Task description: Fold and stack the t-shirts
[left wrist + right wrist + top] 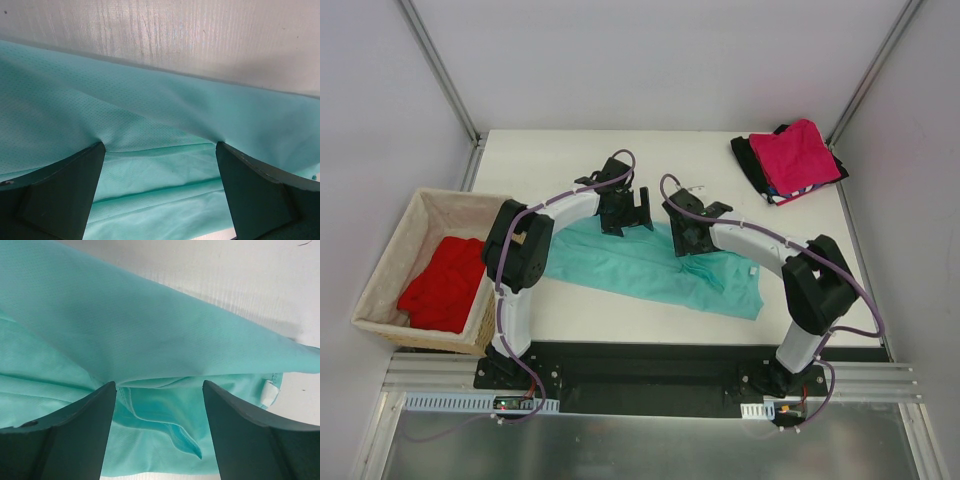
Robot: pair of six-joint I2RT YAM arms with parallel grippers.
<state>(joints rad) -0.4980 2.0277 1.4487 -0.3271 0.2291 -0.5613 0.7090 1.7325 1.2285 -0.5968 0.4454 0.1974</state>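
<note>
Hiding the right jaw, the top view misses part of what the wrist views show: left claw [160, 145] and right claw [159, 384] spread apart (over the teal-green t-shirt [650, 268]).

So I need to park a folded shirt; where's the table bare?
Bare: the far-left corner of the table behind the left gripper, and the near strip before the teal shirt. Crowded: the middle around the right gripper, and the far-right corner with the folded stack.

Top: high behind the table's [570, 150] near edge, looking down. My wrists: close on the shared teal-green t-shirt [650, 265].
</note>
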